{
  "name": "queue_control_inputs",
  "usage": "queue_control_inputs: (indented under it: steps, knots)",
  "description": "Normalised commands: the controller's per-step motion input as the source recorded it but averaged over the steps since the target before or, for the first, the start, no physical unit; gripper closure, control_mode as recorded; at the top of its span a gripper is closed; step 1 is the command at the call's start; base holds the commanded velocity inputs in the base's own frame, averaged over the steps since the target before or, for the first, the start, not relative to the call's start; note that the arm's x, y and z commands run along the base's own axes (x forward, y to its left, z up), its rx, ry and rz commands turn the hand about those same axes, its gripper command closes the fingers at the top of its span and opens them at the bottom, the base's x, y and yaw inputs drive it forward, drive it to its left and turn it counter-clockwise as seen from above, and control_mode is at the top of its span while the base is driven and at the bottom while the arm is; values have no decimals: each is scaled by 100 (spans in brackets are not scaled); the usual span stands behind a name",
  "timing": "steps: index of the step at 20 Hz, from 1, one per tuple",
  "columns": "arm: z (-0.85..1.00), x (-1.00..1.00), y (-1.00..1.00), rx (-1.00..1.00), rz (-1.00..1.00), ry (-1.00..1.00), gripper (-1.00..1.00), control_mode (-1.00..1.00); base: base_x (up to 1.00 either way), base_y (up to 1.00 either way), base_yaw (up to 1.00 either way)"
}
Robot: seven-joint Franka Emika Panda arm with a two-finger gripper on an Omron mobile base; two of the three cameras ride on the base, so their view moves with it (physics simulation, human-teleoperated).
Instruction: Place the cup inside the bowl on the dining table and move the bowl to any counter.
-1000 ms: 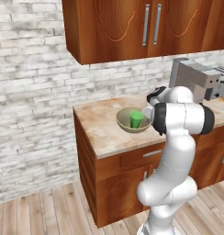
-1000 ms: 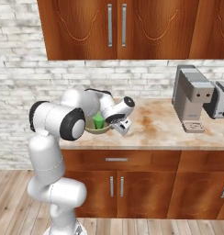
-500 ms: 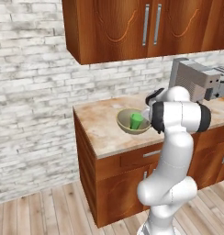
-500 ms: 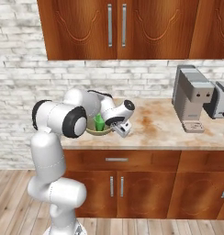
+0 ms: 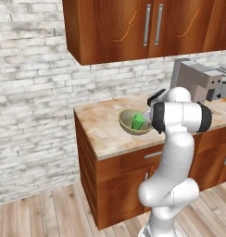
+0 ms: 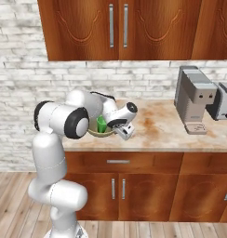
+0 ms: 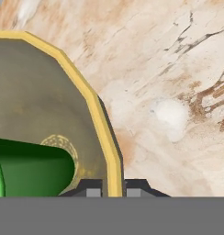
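Bowl [image 5: 133, 122] sits on the marbled surface [image 5: 103, 127], centre of left base frame, green cup [image 5: 139, 121] lying inside it. Hand view: jaws [image 7: 114, 189] nearly closed, one finger each side of the bowl's yellow rim, lower centre. Coffee machine [image 6: 194, 100] at right of right base frame.

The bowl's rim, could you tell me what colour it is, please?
Yellow, on the olive-tan bowl; clearest in the hand view.

cup [image 7: 31, 167]: bright green | bowl [image 7: 45, 105]: olive-tan, yellow rim | counter [image 7: 169, 82]: beige with rusty swirls | cabinets [image 6: 120, 28]: reddish-brown wood | wall [image 5: 31, 92]: white-grey brick
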Motion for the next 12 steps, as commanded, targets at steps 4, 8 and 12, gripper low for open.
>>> queue_control_inputs:
  steps: [4, 8, 12]
  knots:
    - [0, 0, 0, 0, -1, 0, 100, -100, 0, 0, 0]
    - [0, 0, 0, 0, -1, 0, -100, -100, 0, 0, 0]
    - [6, 0, 0, 0, 0, 0, -100, -100, 0, 0, 0]
